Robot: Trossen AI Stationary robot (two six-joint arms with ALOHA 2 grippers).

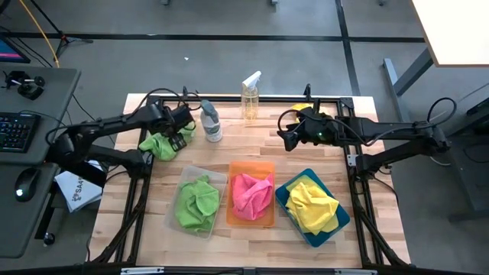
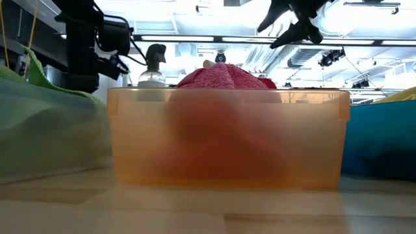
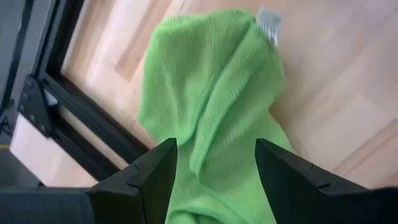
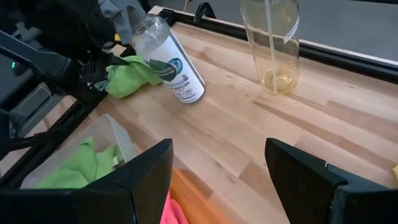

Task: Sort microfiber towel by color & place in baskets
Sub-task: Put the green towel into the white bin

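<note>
A lime green towel (image 1: 157, 145) lies bunched on the table at the left, near the frame rail; it also shows in the left wrist view (image 3: 211, 106). My left gripper (image 1: 181, 136) is open just above it, and the towel's near part lies between the two fingers (image 3: 214, 180). My right gripper (image 1: 288, 140) is open and empty, raised over the table behind the orange basket (image 1: 252, 195). The clear basket (image 1: 186, 177) holds green towels, the orange one holds pink towels and the teal basket (image 1: 336, 221) holds yellow ones. A yellow towel (image 1: 302, 108) lies at the far right, partly hidden by my right arm. My left gripper's open fingers (image 3: 152, 180) stand on either side of the green towel's near part (image 3: 217, 186), coming from above at a slant. The towel lies slack on the table. I cannot tell whether the fingers touch it.
A clear spray bottle with a grey head (image 1: 210, 122) stands right beside my left gripper. A yellowish spray bottle (image 1: 250, 95) stands at the far edge. Black frame rails (image 1: 134, 191) run along the table's sides. Bare wood lies between the bottles and the baskets.
</note>
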